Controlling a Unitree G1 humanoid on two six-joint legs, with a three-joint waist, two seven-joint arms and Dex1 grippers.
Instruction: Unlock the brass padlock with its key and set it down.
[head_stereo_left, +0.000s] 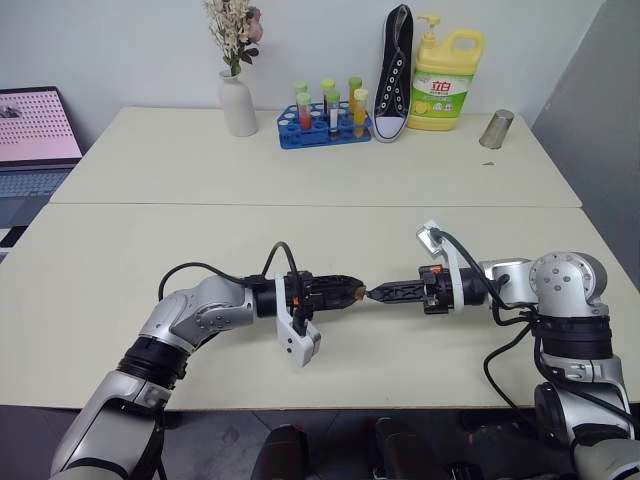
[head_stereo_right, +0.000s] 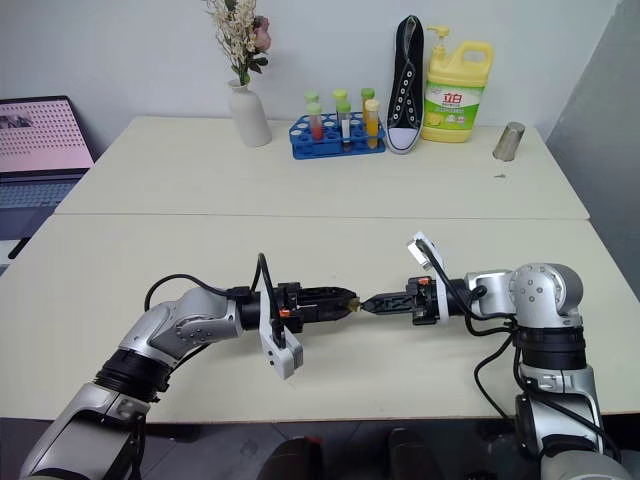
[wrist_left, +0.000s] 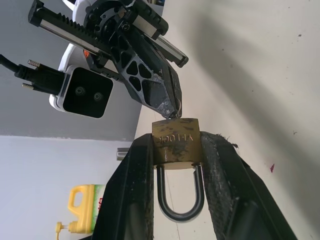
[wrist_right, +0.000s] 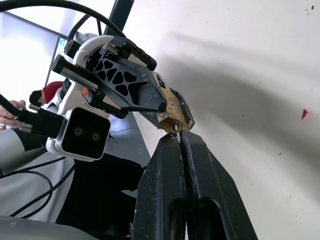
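Observation:
The brass padlock is clamped by its body between the two fingers of my left gripper, with its silver shackle pointing back toward the wrist. It hangs above the front of the table, between my two arms. My right gripper faces it tip to tip from the right. Its fingers are shut on the key, a small silver piece that meets the bottom face of the brass padlock. I cannot tell how far the key is in.
Along the table's far edge stand a white vase with flowers, a blue tube rack, a black shoe, a yellow detergent bottle and a metal cup. A laptop sits at the far left.

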